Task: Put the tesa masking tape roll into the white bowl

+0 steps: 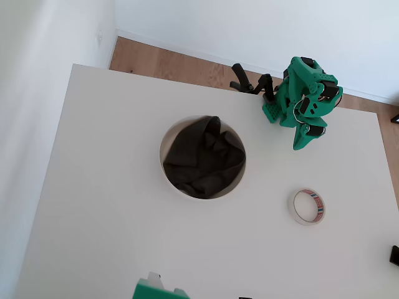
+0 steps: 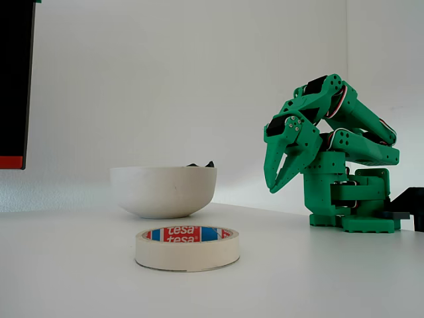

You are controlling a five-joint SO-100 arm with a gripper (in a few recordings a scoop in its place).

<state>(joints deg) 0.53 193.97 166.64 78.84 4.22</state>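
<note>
Bright, even daylight in both views, with no harsh glare. Soft, faint shadows under the tesa masking tape roll [image 2: 187,248] and the white bowl [image 2: 163,191] in the fixed view; dim grey along the near table [image 2: 79,278] there. Sharp focus on roll and arm, slightly soft on the far wall. Mildly washed-out white tabletop overhead, left side cooler and greyer.

White table [image 1: 112,237] against plain white walls [image 1: 249,18], with a strip of wood floor [image 1: 187,65] and white baseboard behind it. Bright, soft daylight, hardly any shadows.
</note>
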